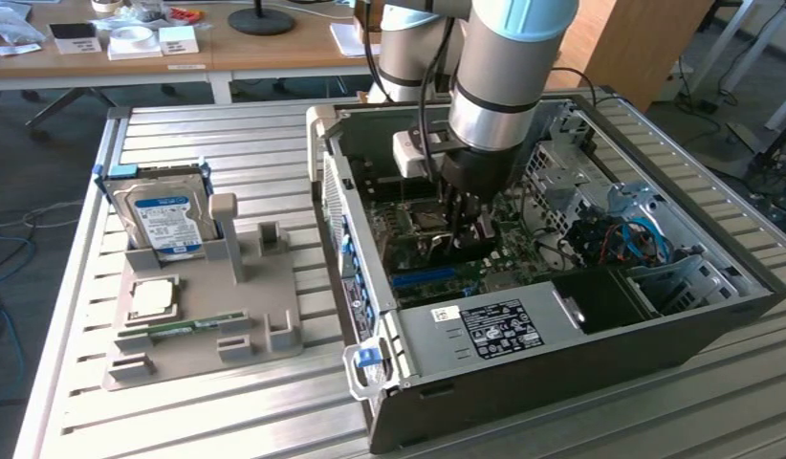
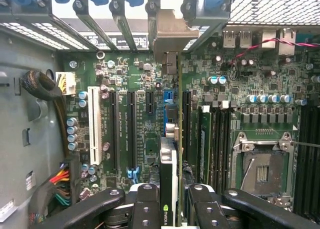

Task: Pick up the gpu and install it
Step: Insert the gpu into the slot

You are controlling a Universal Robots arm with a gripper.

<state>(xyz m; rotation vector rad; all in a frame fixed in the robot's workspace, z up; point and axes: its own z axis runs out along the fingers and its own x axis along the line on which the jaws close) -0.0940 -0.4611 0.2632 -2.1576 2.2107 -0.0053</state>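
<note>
In the exterior view my gripper (image 1: pixel 471 228) reaches down into the open computer case (image 1: pixel 495 330), low over the motherboard (image 1: pixel 425 268). The gpu (image 2: pixel 170 154) is a thin dark card seen edge-on in the wrist view, standing between my two fingers (image 2: pixel 146 205), which are shut on it. Its greyish metal end bracket (image 2: pixel 172 36) sits at the case's rear slot openings. The card stands upright in line with a blue-ended slot on the motherboard (image 2: pixel 125 69). Whether its edge is seated in the slot I cannot tell.
Black and white expansion slots (image 2: pixel 114 134) lie beside the card, an empty CPU socket (image 2: pixel 262 171) on its other side. Cable bundles (image 2: pixel 55 186) run by the case wall. Outside on the slatted table, a grey holder (image 1: pixel 202 316) carries a blue-labelled hard drive (image 1: pixel 163 218), a CPU (image 1: pixel 153 298) and a memory stick (image 1: pixel 183 329).
</note>
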